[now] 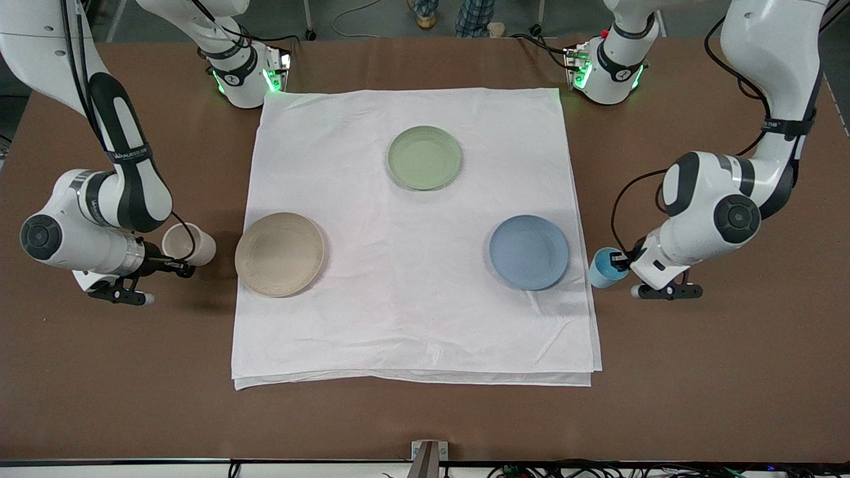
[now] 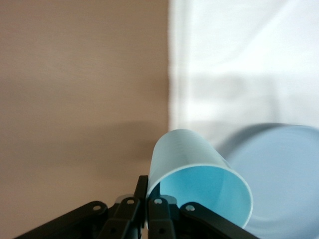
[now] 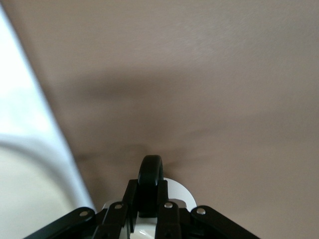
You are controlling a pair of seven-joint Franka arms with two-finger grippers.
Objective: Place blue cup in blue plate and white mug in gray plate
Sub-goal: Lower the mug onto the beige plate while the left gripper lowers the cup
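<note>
Brown table, white cloth (image 1: 412, 232): your left gripper (image 1: 621, 260) pinches the blue cup (image 1: 604, 267), the right gripper (image 1: 174, 263) clamps the white mug (image 1: 188, 244) by its handle; level each, then lower the cup onto the blue plate (image 1: 528, 252), the mug onto the gray plate (image 1: 280, 253).

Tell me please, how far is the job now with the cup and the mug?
Nothing is placed yet. The left gripper holds the blue cup, tilted, beside the blue plate. The right gripper grips the white mug by its dark handle, beside the gray plate. Both placements remain.
</note>
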